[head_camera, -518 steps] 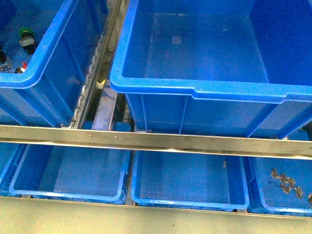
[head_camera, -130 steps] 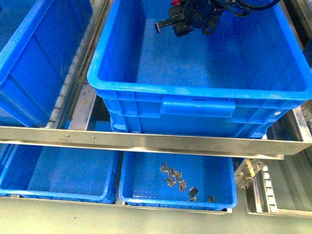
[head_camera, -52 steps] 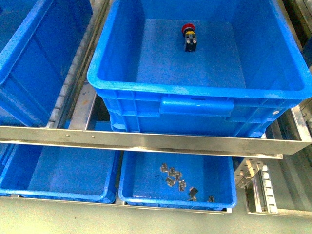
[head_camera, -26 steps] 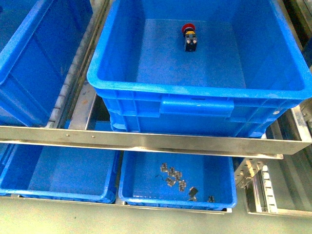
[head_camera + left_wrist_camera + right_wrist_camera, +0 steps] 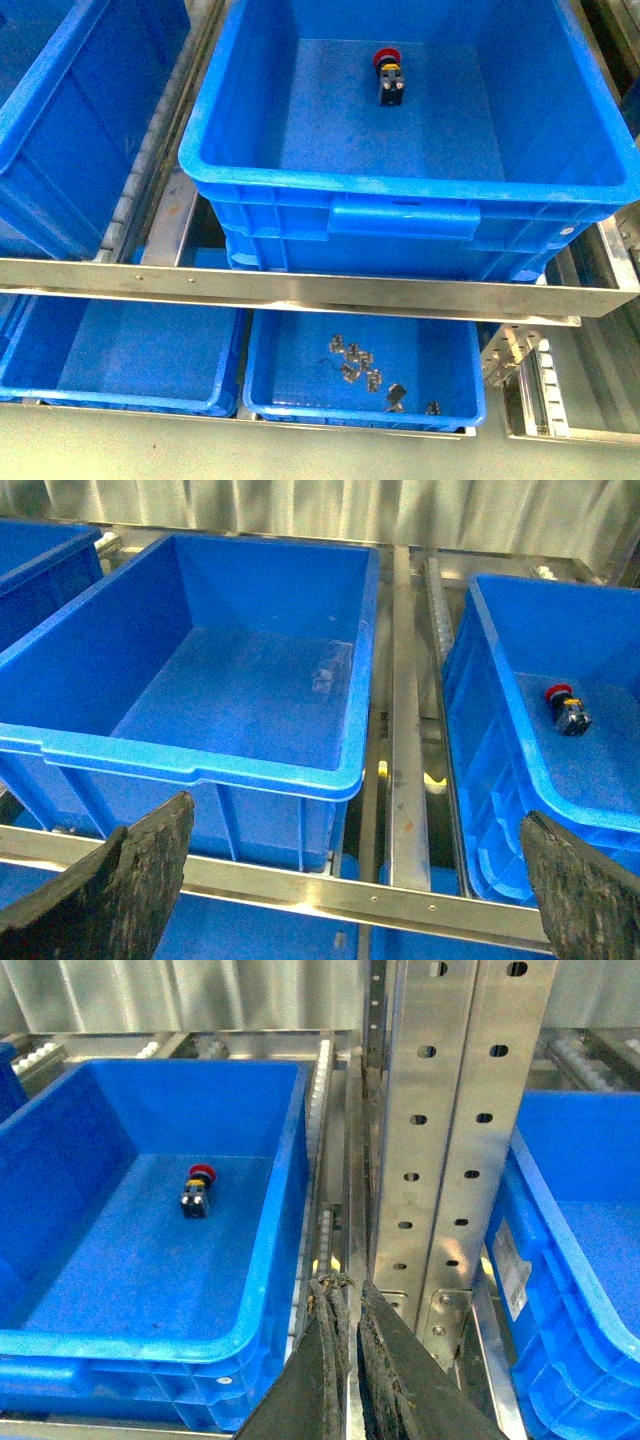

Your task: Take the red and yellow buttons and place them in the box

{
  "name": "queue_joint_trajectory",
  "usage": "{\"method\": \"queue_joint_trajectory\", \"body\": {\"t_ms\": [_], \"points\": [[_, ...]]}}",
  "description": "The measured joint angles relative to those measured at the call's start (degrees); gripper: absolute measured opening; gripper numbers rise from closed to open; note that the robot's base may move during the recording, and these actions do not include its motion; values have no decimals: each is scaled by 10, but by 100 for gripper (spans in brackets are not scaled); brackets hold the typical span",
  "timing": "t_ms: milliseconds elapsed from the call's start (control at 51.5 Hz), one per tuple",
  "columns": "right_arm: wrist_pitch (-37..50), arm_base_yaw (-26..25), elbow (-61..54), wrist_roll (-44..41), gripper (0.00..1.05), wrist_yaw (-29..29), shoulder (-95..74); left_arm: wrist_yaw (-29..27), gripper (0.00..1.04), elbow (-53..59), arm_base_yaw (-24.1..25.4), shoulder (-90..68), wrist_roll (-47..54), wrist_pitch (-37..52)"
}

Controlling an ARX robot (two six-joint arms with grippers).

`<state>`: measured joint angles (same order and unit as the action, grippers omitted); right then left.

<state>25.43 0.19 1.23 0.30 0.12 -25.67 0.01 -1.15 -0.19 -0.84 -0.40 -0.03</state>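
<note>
In box (image 5: 400, 190): red button (image 5: 388, 72) lying on floor nr far wall, cap toward back | L gripper (image 5: 355, 810) spread wide, holding nothing | R gripper (image 5: 348, 1290) pinched closed, empty, outside box rim.

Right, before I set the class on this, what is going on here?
A two-armed robot is sorting push buttons into the box. One red button lies on its floor, toward the far wall; no yellow one is in view. Nothing is being held: the left hand is open, the right hand shut and empty, both outside the box.
</note>
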Motion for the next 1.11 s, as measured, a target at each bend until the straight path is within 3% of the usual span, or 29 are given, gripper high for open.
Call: {"method": "queue_joint_trajectory", "body": {"t_ms": [777,893,1107], "points": [[-151,0,0,0,3,0,155,0,97,0,0,0,0,0],[-244,-1,0,0,3,0,229,0,97,0,0,0,0,0],[-253,-1,0,0,4,-1,253,0,97,0,0,0,0,0]]}}
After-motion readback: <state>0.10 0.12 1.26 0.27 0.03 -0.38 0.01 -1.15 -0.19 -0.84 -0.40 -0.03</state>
